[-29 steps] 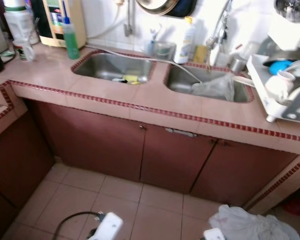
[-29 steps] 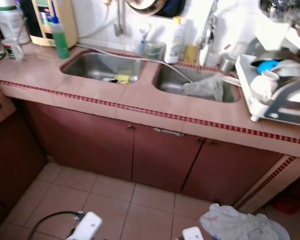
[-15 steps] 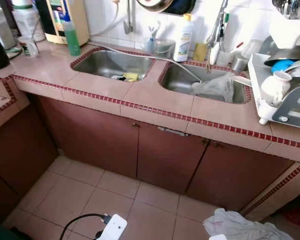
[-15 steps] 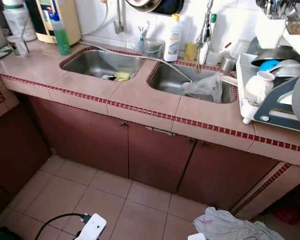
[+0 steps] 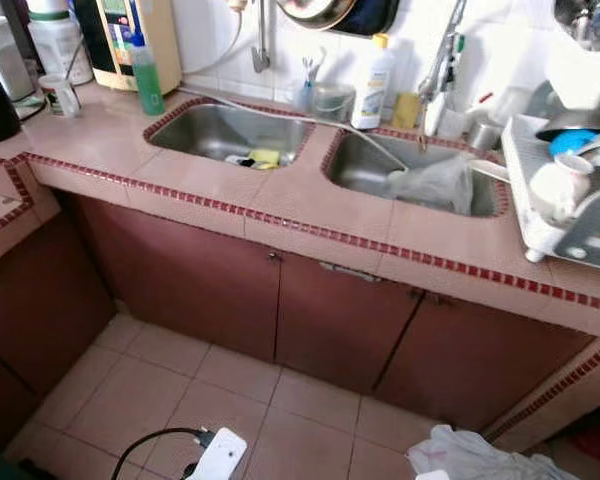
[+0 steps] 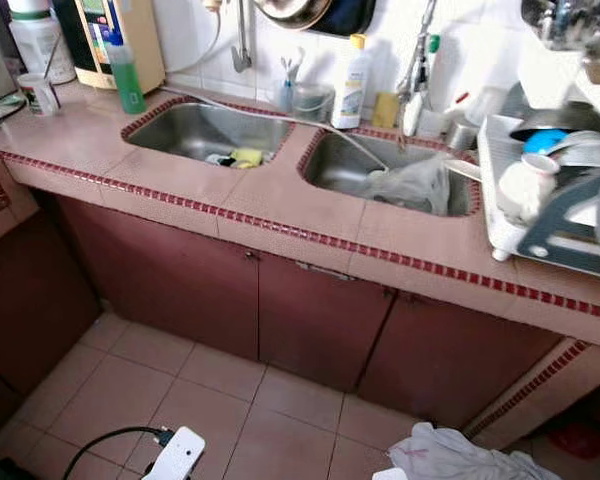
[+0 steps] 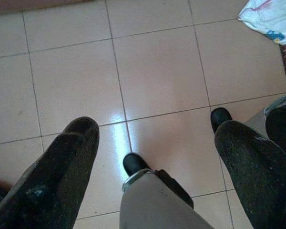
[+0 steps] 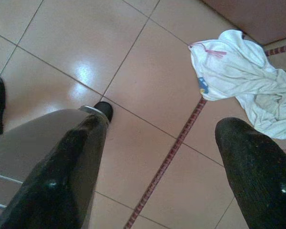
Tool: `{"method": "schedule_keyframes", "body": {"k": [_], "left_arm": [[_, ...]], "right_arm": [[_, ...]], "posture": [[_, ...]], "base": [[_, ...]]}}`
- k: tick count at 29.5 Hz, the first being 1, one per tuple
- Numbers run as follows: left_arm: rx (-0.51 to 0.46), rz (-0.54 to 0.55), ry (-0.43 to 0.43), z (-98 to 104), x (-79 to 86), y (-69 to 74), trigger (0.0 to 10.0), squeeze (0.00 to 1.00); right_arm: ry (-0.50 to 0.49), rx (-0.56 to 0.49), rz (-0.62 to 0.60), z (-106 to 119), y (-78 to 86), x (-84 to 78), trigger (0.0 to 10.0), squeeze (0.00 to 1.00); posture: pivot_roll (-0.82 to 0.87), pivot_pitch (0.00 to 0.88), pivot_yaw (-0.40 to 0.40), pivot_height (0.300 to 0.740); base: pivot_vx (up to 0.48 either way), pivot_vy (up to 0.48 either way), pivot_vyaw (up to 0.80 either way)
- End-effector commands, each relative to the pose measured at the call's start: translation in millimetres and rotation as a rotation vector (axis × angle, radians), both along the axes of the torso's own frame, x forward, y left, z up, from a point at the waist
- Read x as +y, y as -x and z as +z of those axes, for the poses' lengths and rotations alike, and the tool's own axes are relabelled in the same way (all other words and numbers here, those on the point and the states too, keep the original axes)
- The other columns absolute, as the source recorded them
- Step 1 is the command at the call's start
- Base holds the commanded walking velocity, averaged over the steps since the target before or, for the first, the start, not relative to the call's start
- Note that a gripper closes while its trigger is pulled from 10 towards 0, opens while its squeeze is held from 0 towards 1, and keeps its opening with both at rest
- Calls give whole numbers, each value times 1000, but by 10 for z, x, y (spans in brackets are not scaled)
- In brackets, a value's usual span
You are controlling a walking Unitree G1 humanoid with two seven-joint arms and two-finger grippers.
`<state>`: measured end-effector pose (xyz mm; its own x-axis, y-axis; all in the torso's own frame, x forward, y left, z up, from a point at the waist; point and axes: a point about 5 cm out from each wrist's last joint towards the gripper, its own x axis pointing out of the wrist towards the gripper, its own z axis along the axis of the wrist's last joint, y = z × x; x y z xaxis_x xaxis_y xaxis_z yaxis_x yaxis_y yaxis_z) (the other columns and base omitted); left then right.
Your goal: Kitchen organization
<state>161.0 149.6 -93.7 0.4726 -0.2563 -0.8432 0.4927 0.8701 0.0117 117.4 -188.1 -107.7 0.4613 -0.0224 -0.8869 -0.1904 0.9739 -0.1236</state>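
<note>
Stainless double sink [image 5: 230,133] anchors the scene: its left basin holds a yellow sponge [image 5: 263,157], its right basin a crumpled plastic bag [image 5: 435,183], with a loaded dish rack [image 6: 555,215] beside it. Both the left gripper [image 7: 157,157] and the right gripper [image 8: 162,157] hang wide open and empty over the floor tiles, a white cloth [image 8: 243,81] lying below the rack's end. Which item comes next is unsettled; any move calls for raising an arm to the counter.

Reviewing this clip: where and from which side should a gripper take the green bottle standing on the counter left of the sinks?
Judging by its pose, grip the green bottle around its mid body, coming from the front counter edge. It stands upright, its narrow blue top offers little hold, and an appliance stands close behind it.
</note>
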Motion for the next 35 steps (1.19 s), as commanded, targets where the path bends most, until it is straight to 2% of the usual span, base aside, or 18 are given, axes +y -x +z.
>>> {"method": "schedule_keyframes", "body": {"k": [1, 8, 13, 15, 24, 29, 35], "left_arm": [[-18, -7, 14, 31, -27, -69, 10000, 0], [-31, -11, 26, 49, -55, -105, 10000, 0], [-37, -11, 32, 60, -63, -127, 10000, 0], [-39, 2, 51, 69, -70, -142, 10000, 0], [-44, -21, 10, 75, -36, -166, 10000, 0], [-46, -27, -5, 76, -22, -173, 10000, 0], [-111, -54, 47, 155, -89, -296, 10000, 0]], "right_arm": [[0, 11, -20, -6, 27, -27, 10000, 0], [4, -1, -20, 11, -32, -30, 10000, 0], [6, -7, -18, 20, -67, -25, 10000, 0], [7, -7, -18, 23, -85, -22, 10000, 0], [2, -14, -23, 36, -141, 4, 10000, 0], [4, -6, -25, 18, -54, -43, 10000, 0], [-8, -32, 112, 39, -96, 0, 10000, 0]], "posture": [[12, 0, -68, 740], [8, 0, -69, 740], [7, 0, -69, 740], [6, 0, -68, 740], [3, 0, -67, 740], [-1, 0, -65, 740], [-10, 0, -62, 740]], "base": [[424, 0, -744], [425, 0, -685], [419, 0, 0], [0, 0, 0], [0, 0, 0], [0, 0, 0], [0, 0, 0]]}}
